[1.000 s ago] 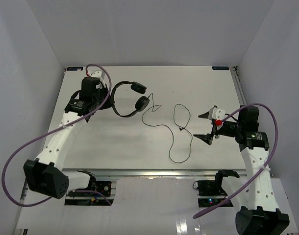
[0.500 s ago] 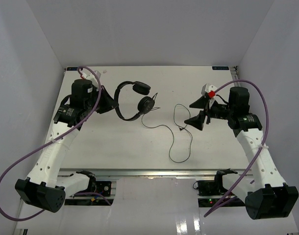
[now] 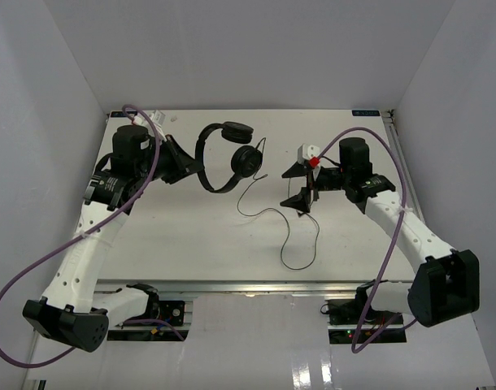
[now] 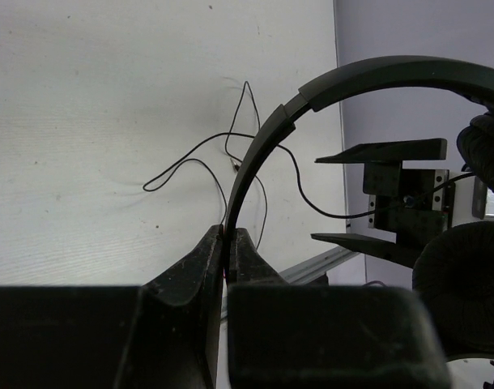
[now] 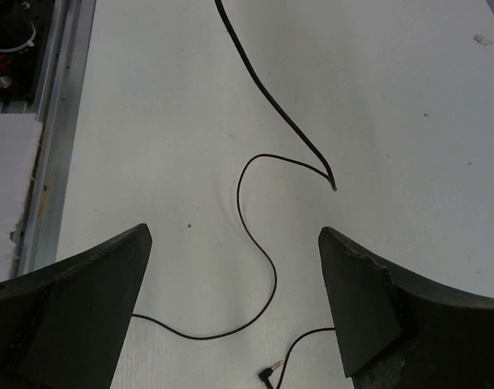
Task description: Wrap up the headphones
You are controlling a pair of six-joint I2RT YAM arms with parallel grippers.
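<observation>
The black headphones hang lifted over the back-left of the table, their two ear cups toward the middle. My left gripper is shut on the thin headband, which rises from between its fingertips in the left wrist view. The thin black cord trails from the cups in loose loops across the white table. My right gripper hovers open just right of the cups. In the right wrist view it stands wide over a curve of cord, apart from it, with the plug lying below.
White walls close in the table at the back and both sides. A metal rail runs along the near edge and also shows as a rail in the right wrist view. Thick purple cables loop beside both arms.
My left gripper has carried the headphones up and rightward, tilting them. My right arm has swung from the right toward the table's middle, over the cord, still open.
</observation>
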